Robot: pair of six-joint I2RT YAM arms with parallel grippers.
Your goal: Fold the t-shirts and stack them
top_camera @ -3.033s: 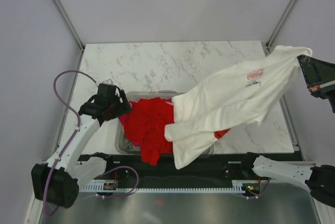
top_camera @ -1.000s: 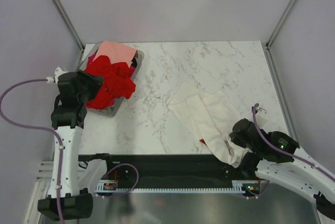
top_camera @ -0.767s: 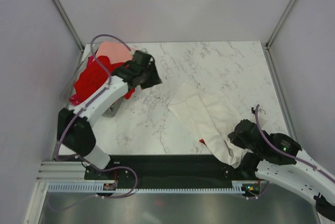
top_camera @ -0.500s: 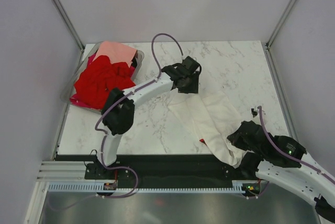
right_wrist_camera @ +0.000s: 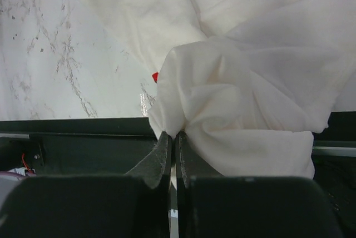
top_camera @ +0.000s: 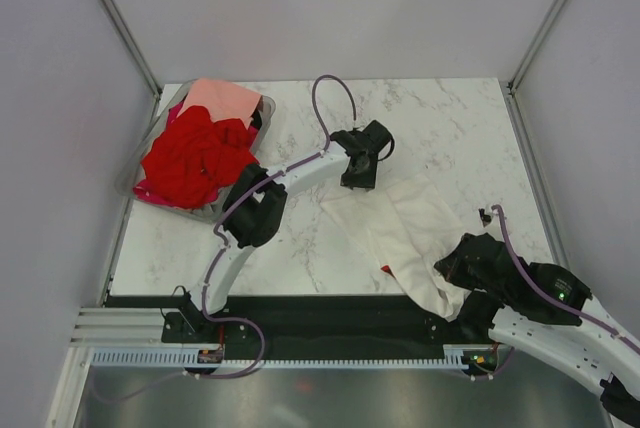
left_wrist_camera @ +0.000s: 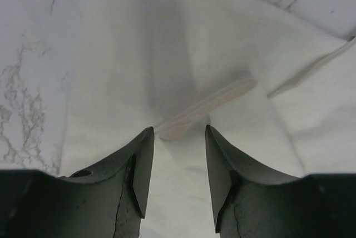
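The cream-white t-shirt lies rumpled on the marble table at the right front, a bit of red print showing at its near edge. My right gripper is shut on its near bunched end over the table's front edge. My left gripper is open, jaws apart, just above the shirt's far left edge, holding nothing. Bright red t-shirts and a salmon-pink one lie heaped in the clear bin at the back left.
The clear plastic bin stands at the table's back left corner. The black front rail runs along the near edge. Frame posts rise at the back corners.
The left arm has swung from the bin across to the cream-white shirt's far edge. Earlier the right gripper brought the shirt down onto the table and still grips it.
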